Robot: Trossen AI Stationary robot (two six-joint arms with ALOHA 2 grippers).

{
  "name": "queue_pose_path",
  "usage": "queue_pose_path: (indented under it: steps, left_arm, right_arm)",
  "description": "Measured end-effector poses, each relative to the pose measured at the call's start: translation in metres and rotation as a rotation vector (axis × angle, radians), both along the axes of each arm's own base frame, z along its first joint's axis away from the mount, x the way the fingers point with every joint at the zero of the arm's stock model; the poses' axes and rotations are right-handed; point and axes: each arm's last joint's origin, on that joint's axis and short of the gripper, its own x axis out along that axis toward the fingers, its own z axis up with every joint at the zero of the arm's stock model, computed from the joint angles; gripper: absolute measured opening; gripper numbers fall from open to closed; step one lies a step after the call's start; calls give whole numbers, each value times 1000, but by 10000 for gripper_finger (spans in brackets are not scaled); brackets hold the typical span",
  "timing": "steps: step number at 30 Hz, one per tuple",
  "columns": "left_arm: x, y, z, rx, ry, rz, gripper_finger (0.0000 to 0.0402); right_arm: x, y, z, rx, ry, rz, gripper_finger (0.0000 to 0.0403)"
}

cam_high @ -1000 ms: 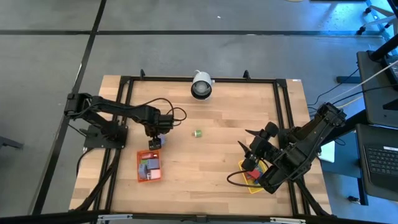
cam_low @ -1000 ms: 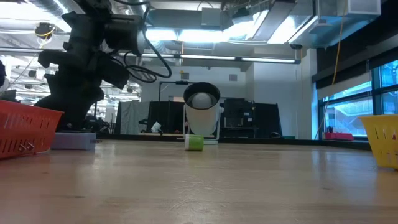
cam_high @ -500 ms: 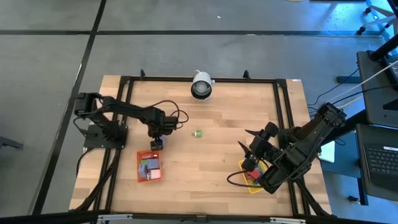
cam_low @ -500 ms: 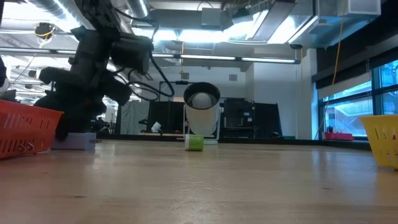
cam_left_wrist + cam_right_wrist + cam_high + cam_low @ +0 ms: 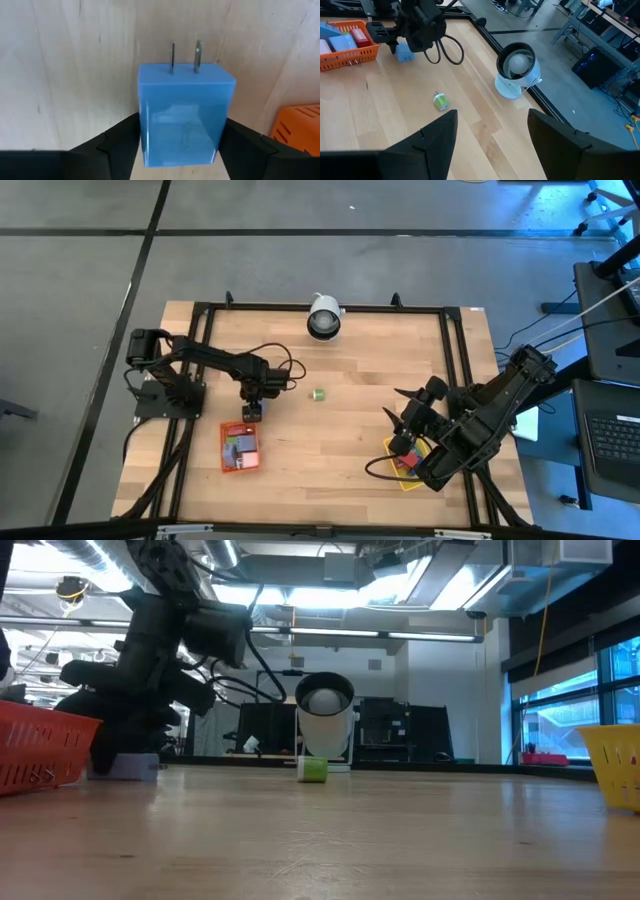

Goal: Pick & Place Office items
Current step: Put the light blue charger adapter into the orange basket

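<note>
Left gripper (image 5: 180, 150) has come down around the blue plug block (image 5: 186, 112), jaws narrowing at its sides, contact uncertain; a grasp seems imminent; orange tray (image 5: 239, 448) sits just beside; one green piece (image 5: 318, 394) lies well apart; right gripper (image 5: 400, 420) waits wide over one yellow tray (image 5: 408, 481).

You see a glossy blue plastic plug block (image 5: 186, 117) with two metal prongs on the pale matt wood surface (image 5: 65, 75).
</note>
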Motion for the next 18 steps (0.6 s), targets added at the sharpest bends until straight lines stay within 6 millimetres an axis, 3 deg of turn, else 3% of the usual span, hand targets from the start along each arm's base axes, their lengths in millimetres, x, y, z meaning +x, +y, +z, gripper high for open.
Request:
queue_pose_path:
  steps: [4,18]
  left_arm:
    - [9,1,6,9,-48,-42,207]
    - [22,3,35,13,-43,-92,206]
  right_arm:
    - [0,0,0,1,0,0,242]
    - [0,0,0,3,-3,-1,242]
